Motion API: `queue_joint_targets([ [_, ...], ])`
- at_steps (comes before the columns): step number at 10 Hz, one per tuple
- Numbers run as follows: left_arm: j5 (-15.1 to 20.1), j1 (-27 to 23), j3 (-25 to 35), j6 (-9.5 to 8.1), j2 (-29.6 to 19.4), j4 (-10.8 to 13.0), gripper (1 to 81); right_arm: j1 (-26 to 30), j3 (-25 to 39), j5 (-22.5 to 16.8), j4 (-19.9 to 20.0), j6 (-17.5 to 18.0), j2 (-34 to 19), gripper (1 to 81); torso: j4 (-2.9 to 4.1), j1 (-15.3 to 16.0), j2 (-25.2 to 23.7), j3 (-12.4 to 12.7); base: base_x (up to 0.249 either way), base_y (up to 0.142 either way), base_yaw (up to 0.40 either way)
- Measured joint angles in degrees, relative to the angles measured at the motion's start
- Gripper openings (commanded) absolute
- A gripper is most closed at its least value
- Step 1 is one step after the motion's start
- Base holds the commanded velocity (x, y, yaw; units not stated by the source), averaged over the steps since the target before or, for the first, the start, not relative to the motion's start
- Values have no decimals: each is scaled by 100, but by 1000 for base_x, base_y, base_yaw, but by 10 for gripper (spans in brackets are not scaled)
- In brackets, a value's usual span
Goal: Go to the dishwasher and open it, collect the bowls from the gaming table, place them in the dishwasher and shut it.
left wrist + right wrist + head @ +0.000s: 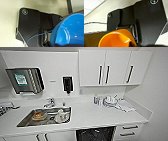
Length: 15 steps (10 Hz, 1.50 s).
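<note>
No wording I can read anywhere here: the green-and-white label on the wall-mounted paper dispenser (25,80) is too blurred, as is a faint mark on the white wall panel (52,81) beside it.

Glossy plastic blue bowl (70,31) and yellow bowl (116,38) — shiny metal sink (27,120).
</note>
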Motion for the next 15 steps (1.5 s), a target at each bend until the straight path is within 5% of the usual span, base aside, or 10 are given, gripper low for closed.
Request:
queue_joint_targets([
  [11,-246,69,20,0,12,4,10,-2,-48,-2,0,0,5,10,0,2,0,0,28,0,0],
  [15,-85,-167,880,11,-422,1,10,0,-48,-2,0,0,28,10,0,2,0,0,0,0,0],
])
